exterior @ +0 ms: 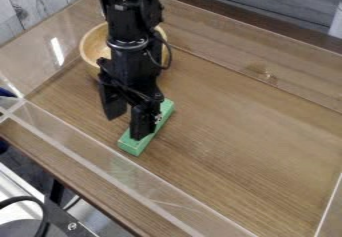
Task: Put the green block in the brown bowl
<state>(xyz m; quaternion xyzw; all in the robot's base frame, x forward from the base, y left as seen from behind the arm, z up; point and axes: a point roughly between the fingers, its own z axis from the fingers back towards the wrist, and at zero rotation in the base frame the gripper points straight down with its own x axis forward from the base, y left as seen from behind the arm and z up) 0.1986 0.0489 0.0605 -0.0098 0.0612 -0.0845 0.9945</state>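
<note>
The green block lies on the wooden tabletop, running diagonally from near left to far right. My gripper points straight down over its middle, open, with one dark finger on the block's left side and the other in front of its upper face. Whether the fingers touch the block I cannot tell. Only the block's near end and far tip show past the fingers. The brown bowl stands behind the arm at the far left, mostly hidden, with its left rim and part of its pale inside showing.
Clear acrylic walls fence the wooden table along the front and left. Black cables hang below the front left corner. A pale plank wall runs along the back.
</note>
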